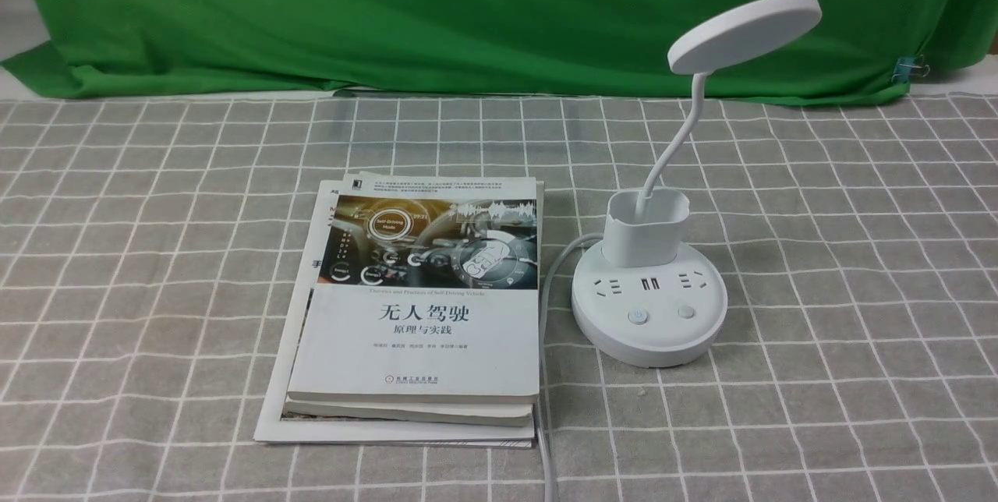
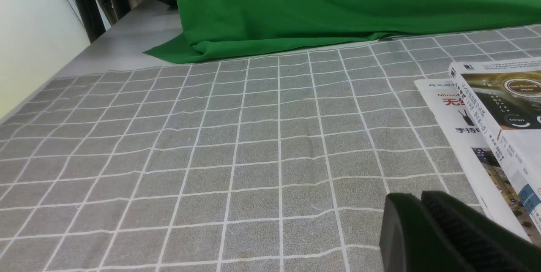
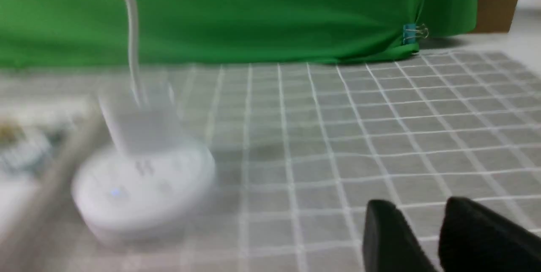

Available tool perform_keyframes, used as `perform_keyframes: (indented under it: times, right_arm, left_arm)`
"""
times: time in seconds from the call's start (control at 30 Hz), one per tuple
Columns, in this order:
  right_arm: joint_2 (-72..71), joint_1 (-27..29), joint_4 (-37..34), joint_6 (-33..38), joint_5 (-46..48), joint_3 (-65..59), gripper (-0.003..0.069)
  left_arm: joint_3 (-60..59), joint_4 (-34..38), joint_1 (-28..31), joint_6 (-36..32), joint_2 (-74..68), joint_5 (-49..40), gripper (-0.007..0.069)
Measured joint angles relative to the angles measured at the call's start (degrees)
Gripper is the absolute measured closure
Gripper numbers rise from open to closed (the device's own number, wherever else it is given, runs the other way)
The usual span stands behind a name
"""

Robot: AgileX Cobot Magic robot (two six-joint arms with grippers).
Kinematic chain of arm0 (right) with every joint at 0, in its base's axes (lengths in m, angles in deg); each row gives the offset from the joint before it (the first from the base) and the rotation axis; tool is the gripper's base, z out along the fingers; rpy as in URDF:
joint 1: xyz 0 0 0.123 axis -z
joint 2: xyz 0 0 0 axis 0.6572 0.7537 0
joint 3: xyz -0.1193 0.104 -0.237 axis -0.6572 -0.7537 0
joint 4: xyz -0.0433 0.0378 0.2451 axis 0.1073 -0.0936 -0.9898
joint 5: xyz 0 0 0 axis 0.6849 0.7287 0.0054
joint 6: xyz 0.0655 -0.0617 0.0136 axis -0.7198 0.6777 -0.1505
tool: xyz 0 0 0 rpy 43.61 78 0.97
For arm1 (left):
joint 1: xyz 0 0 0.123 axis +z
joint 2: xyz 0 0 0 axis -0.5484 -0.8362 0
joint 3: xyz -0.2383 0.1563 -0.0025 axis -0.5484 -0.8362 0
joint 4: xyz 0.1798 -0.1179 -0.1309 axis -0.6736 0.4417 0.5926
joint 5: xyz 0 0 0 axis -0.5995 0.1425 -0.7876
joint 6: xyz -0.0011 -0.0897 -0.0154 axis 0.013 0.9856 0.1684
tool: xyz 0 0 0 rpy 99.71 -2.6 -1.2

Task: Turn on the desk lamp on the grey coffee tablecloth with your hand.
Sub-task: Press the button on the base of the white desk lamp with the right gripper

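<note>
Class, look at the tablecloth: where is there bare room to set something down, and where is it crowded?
Bare: the grey checked tablecloth left of the book stack; its strip between stack and green backdrop; its area right of the desk lamp's base. Crowded: the narrow gap between stack and base, where a cable runs.

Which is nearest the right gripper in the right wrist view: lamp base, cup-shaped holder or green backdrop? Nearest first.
Judging from the right gripper:
1. Lamp base, on the grid cloth, right of the books.
2. Cup-shaped holder, on the base's rear part.
3. Green backdrop, beyond both.
</note>
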Motion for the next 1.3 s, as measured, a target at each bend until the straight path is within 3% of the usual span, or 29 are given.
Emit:
perform_keyframes:
  times: [0.17,0.33,0.47,0.53,0.6,0.87,1.13,1.3]
  right_arm:
    - [0.0,0.0,-2.2,-13.8,-6.7,0.0,0.0414]
    - [0.0,0.0,-2.6,-17.2,-12.5,0.0,0.0422]
    - [0.4,-0.9,-2.7,-16.7,-8.9,0.7,0.0498]
    - [4.5,-2.8,-2.8,-11.7,-2.1,5.5,0.059]
    - [10.1,-4.6,-2.8,-6.4,4.3,11.3,0.0624]
    - [40.7,-7.5,-2.4,7.9,29.6,32.9,0.0626]
    - [65.5,-9.5,-2.1,12.5,32.9,44.4,0.0628]
    - [80.7,-17.5,-2.1,14.8,32.5,53.9,0.0628]
  left_arm:
    - [0.0,0.0,0.0,0.0,0.0,0.0,0.0606]
    - [0.0,0.0,0.0,0.0,0.0,0.0,0.0606]
    - [0.0,0.0,0.0,0.0,0.0,0.0,0.0606]
    - [0.0,0.0,0.0,0.0,0.0,0.0,0.0606]
    - [0.0,0.0,0.0,0.0,0.0,0.0,0.0606]
    - [0.0,0.0,0.0,0.0,0.0,0.0,0.0606]
    - [0.0,0.0,0.0,0.0,0.0,0.0,0.0606]
    - [0.0,0.0,0.0,0.0,0.0,0.0,0.0606]
